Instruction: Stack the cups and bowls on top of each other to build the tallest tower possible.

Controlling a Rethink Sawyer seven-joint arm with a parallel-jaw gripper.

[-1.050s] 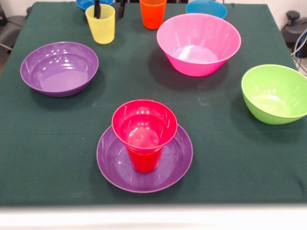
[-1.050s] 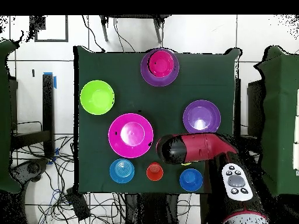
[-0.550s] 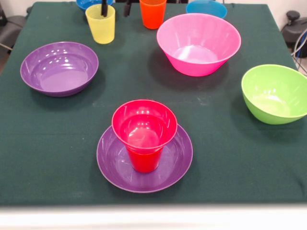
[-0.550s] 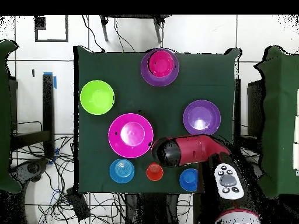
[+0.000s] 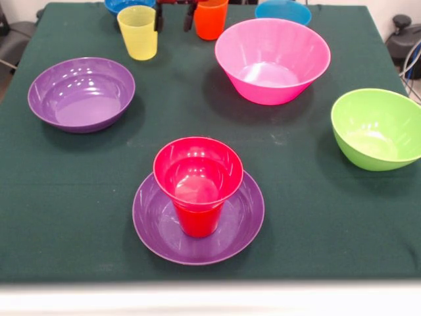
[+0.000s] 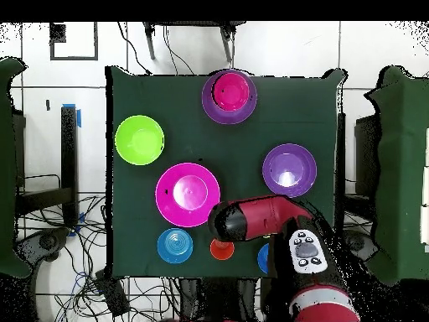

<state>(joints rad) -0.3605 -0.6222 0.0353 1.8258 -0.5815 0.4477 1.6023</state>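
At the frame's top edge the end effector [image 5: 173,16] hangs spread open between the yellow cup [image 5: 138,31] and orange cup [image 5: 210,18], gripping nothing.

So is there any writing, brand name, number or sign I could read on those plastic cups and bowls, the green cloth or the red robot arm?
No readable text, number or brand shows in either view.
The grey button pad on the red and black robot arm: small marks only, too small to read.
The glossy plastic cups and bowls, such as the yellow tumbler and the big pink bowl: plain, no labels.
The dark green table cloth: no markings.
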